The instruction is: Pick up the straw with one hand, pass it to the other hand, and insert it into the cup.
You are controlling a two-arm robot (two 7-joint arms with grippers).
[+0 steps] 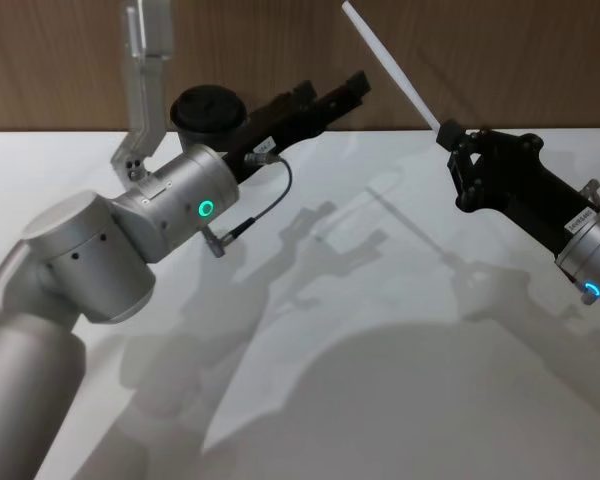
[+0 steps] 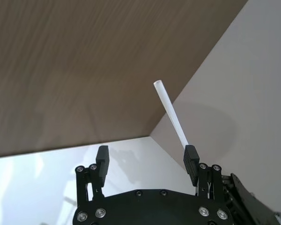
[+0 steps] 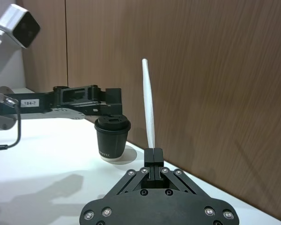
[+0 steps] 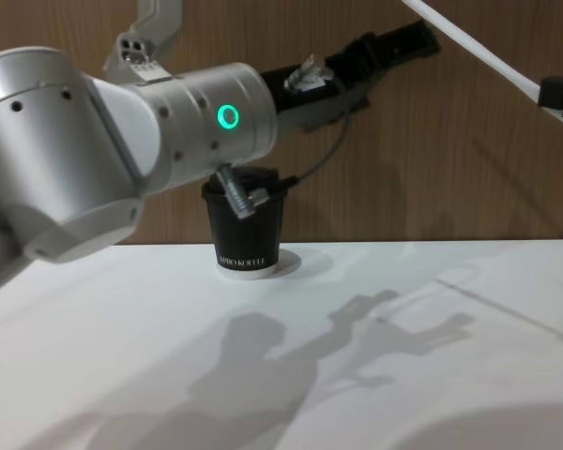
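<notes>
Nearest, at 7 o'clock in the head view, the left arm (image 1: 170, 215) reaches toward 1 o'clock. Its left claw (image 2: 146, 157) is released, fingers spread, and hangs to the right of the cup (image 4: 247, 234) at 11 o'clock on the desk (image 1: 380, 330). At 3 o'clock the right claw (image 3: 153, 157) is clenched on the low end of the straw (image 1: 390, 70), which slants up toward 11 o'clock, clear of the desk.

The straw looks light, smooth and easily crushed, so a gentle pinch at mid-length should suit, leaving one end free for the lid.

The right wrist view shows the shut pinch plainly, while the chest view shows the cup's foot on the desk. In the left wrist view the straw seems to rise just behind one finger; whether they touch I cannot tell.
</notes>
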